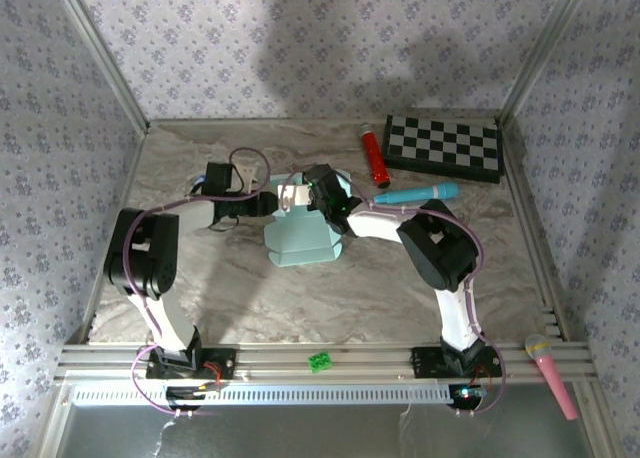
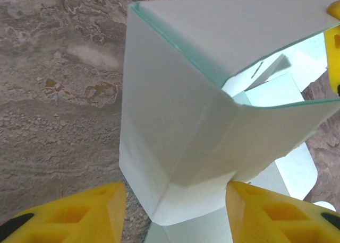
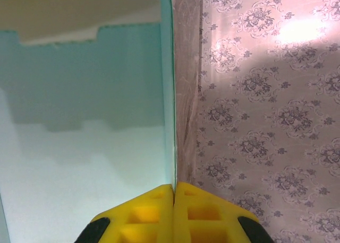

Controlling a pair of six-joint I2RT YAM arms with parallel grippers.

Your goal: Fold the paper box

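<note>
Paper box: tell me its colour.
Pale mint green. The paper box shows it best in the top external view.

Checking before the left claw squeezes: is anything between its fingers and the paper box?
Nothing visible does. The left claw has its yellow fingers flanking the paper box at its folded corner, bare table beside it; whether they touch it is unclear. The right claw is shut on one of its panel edges.

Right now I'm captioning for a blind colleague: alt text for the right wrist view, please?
The right gripper pinches shut on the thin edge of the paper box, its pale mint panel spreading across the left. Purple floral wallpaper with a bright glare patch lies to the right.
</note>
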